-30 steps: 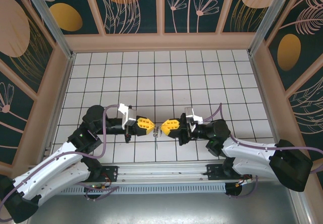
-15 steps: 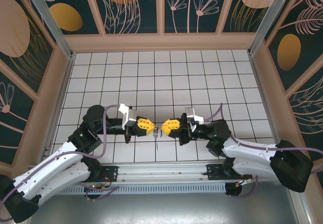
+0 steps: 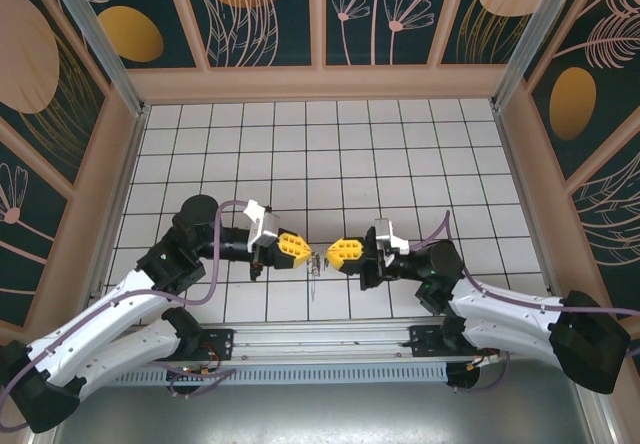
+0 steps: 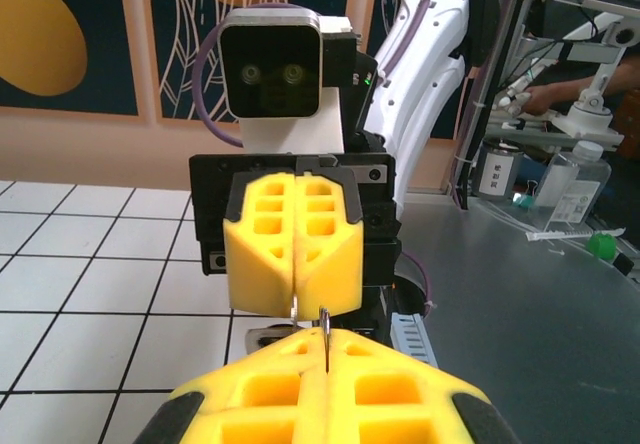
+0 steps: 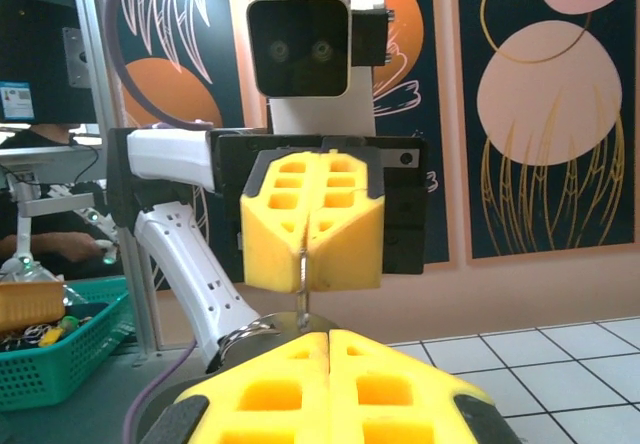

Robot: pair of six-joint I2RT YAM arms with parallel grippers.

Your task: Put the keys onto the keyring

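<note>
Tiled floor (image 3: pixel 300 144) beneath; left tool (image 3: pixel 305 254) and right tool (image 3: pixel 330 255) each clench thin metal (image 3: pixel 316 261) (too small to identify).

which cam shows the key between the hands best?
Right wrist: the key is close, an edge-on sliver hanging from the shut left hand. Left wrist gives a thinner sliver at its own fingertips; top external, a tiny glint beside the right hand.

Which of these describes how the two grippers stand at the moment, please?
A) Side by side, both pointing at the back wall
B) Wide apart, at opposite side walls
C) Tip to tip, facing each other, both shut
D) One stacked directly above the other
C: in the top view the left gripper and the right gripper point straight at each other with their yellow fingers closed, and a thin metal piece sits between their tips.
</note>
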